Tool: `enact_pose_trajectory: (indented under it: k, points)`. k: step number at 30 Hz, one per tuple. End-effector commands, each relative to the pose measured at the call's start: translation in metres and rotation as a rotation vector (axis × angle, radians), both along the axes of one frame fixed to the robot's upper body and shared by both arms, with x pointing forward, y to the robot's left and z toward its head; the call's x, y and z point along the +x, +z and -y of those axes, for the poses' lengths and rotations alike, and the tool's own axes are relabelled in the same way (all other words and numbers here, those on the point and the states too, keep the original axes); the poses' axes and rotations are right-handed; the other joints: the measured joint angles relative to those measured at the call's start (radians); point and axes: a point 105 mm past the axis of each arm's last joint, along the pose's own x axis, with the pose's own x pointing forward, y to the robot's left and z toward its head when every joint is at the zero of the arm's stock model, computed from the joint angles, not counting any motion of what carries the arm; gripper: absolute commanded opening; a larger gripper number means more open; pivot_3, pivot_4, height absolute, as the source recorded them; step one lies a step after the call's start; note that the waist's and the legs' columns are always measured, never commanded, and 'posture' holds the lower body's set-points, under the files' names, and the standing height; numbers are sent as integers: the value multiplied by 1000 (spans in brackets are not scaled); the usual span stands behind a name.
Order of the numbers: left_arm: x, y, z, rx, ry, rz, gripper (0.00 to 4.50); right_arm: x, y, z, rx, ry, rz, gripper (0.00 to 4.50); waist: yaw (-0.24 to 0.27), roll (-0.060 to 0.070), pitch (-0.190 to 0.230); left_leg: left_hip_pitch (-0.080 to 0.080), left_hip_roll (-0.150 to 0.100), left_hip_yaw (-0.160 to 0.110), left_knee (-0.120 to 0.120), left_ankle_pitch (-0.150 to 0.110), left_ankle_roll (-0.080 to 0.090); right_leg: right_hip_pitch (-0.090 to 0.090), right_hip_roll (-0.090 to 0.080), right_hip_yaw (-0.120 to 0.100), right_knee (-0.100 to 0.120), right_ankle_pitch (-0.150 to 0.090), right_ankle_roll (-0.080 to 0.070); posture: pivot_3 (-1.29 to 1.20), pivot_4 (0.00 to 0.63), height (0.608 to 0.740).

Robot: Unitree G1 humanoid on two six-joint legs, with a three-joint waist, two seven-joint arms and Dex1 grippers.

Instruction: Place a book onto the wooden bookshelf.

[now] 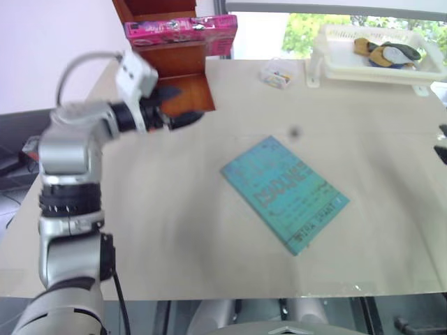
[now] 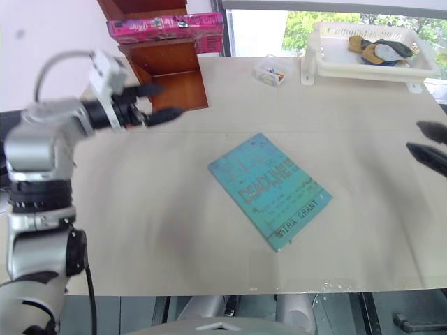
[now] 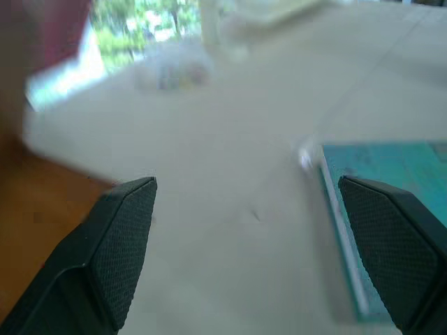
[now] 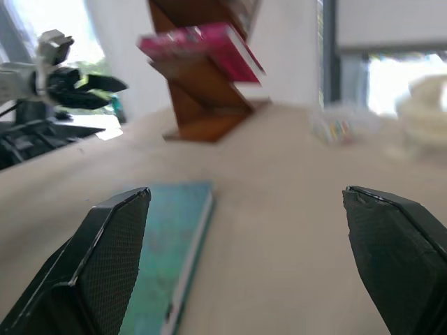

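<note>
Judging from where things lie, the book [image 1: 180, 28] is already flat on a step of the wooden bookshelf [image 1: 178, 70] at the table's far left corner, one end overhanging the shelf's side toward the window. My left gripper [image 1: 178, 107] hangs just in front of the shelf's lower compartment, fingers spread wide and holding nothing, so the step in hand is a clean retreat. I'd draw that arm toward the near left edge, keeping the fingers off the shelf wall (a bump could tip the overhanging book). The teal book [image 2: 269, 190] lies mid-table, so I'd keep clear of it. My right gripper [image 2: 429, 144] sits at the right edge, fingers also wide and empty, well apart from the white tray [image 2: 328, 66] at the far right corner
</note>
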Motion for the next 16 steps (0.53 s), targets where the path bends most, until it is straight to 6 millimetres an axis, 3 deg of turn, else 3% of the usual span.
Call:
enact_pose_trajectory:
  k: [1, 6, 9, 16]
  points:
    - [-12, -4, 2, -29, 8, 66, 4447, -7, -10, 20, -95, -105, -14, 4500, -2, 0, 0, 1, 0, 0, 0, 0, 0, 1, 0, 0, -1, 0, 0, 0, 150, 740]
    - [-23, -54, -2, 2, 33, -49, 4447, -4, -34, 43, -168, -241, -37, 4500, -1, 1, 0, 5, 2, 3, -2, 0, 0, 8, 1, 1, -10, 0, 0, 0, 150, 740]
    - [-32, -84, -5, 39, 52, -95, 4447, -4, -46, 55, -203, -307, -51, 4500, 0, 2, -1, 18, 3, 5, -7, 0, 0, 20, 2, 3, -13, 0, 0, 0, 150, 740]
    - [-46, -111, -6, 73, 25, -178, 4447, 1, -50, 54, -206, -291, -68, 4500, 3, 3, -1, 19, 3, 6, -7, 0, 0, 20, 2, 4, -13, 0, 0, 0, 150, 740]
